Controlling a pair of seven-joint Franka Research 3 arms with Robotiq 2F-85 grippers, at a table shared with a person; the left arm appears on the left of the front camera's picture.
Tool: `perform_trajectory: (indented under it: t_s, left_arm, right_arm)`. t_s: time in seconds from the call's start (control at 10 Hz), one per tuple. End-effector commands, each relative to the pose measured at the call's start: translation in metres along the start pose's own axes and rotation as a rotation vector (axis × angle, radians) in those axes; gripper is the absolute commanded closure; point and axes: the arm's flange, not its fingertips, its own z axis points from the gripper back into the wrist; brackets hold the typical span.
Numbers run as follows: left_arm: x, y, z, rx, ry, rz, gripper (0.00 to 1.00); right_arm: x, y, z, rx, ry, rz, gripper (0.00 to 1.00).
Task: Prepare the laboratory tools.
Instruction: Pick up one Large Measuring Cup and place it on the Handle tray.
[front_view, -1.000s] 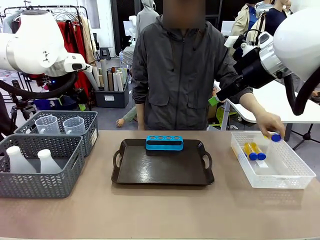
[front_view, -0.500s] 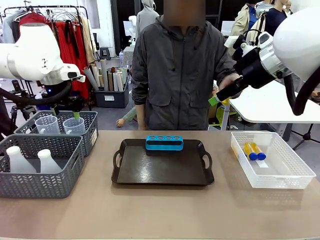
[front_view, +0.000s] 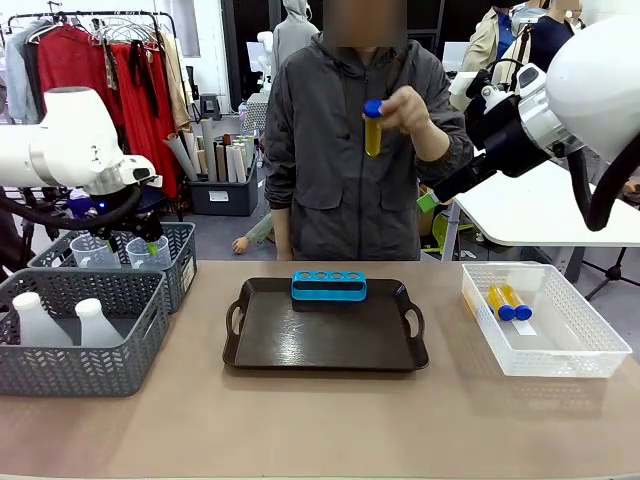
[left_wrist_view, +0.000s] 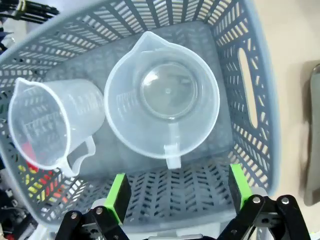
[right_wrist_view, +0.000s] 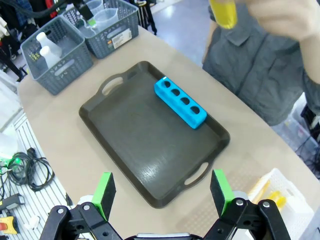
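Observation:
My left gripper (front_view: 131, 243) hangs open just above the far grey mesh basket (front_view: 182, 262). Two clear measuring cups stand in it; in the left wrist view the nearer cup (left_wrist_view: 162, 97) sits ahead of the open left gripper (left_wrist_view: 178, 189), handle towards it, and the other cup (left_wrist_view: 47, 122) stands beside it. Two white plastic bottles (front_view: 97, 322) stand in the near basket. The blue tube rack (front_view: 329, 286) rests at the back of the black tray (front_view: 270, 345). The person's hand holds a yellow, blue-capped tube (front_view: 372, 128) at chest height. My right gripper (right_wrist_view: 162, 187) is open, high above the tray (right_wrist_view: 150, 150).
A clear plastic bin (front_view: 580, 345) at the right holds two more yellow tubes (front_view: 510, 302). The near grey basket (front_view: 70, 375) sits at the table's left front. The person stands at the far edge behind the tray. Bare tabletop lies in front of the tray.
The person's hand took a tube out of the clear bin and raised it to chest height. My left arm came down over the basket of measuring cups. The right arm stayed put.

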Motion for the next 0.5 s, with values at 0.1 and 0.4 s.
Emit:
perform_trajectory:
  t_s: [0.1, 0.4]
  left_arm:
    - [0.005, -0.004, -0.027, -0.015, 0.018, 0.037, 0.0]
    - [0.005, -0.001, -0.052, 0.054, -0.027, 0.051, 0.1]
  right_arm:
    - [0.001, 0.0, 0.0, 0.007, -0.005, -0.007, 0.0]
    - [0.001, 0.0, 0.0, 0.007, -0.005, -0.007, 0.0]
